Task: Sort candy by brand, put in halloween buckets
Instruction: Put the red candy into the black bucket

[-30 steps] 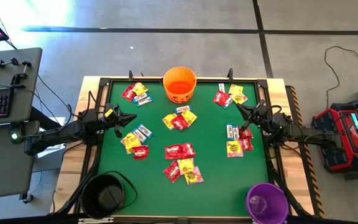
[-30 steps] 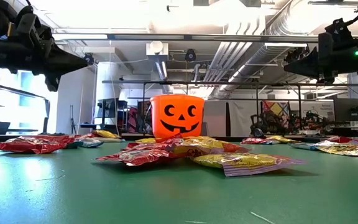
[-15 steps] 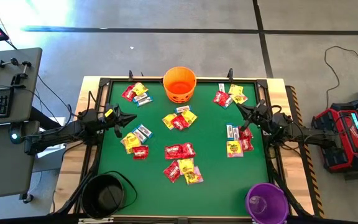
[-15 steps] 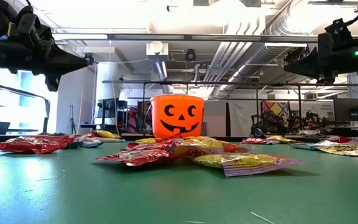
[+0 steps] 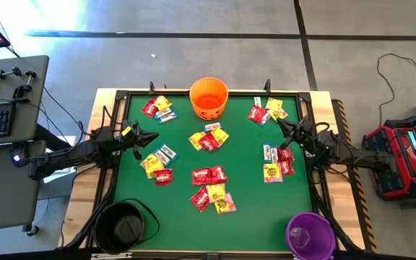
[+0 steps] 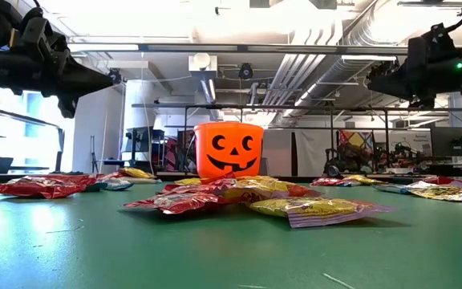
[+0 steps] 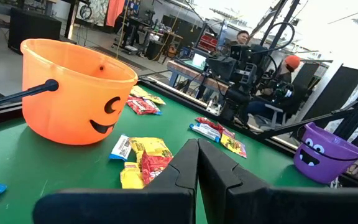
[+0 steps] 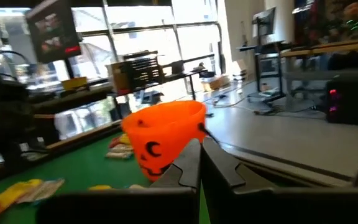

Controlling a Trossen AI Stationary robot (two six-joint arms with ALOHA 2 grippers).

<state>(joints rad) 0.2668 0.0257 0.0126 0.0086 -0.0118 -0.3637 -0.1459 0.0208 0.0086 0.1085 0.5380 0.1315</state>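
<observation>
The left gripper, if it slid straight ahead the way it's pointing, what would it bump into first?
Probably the candy pile mid-table: the left gripper, fingers shut, points across toward it. It hangs above the table, so it might pass over.

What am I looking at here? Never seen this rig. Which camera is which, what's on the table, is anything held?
It is a two-armed robot at a green table. The top picture looks straight down. The low one sits at table height, looking across at the orange bucket. The other two come from cameras on each wrist, looking past that arm's own dark fingers.

From above, the left gripper reaches in from the left edge and the right gripper from the right edge. Both have their fingers shut and hold nothing.

Candy packets in red, yellow and white-with-blue lie in small mixed heaps across the green surface. The orange bucket stands at the far edge, the black bucket at the near left corner and the purple bucket at the near right corner. No candy shows in any bucket yet.
</observation>
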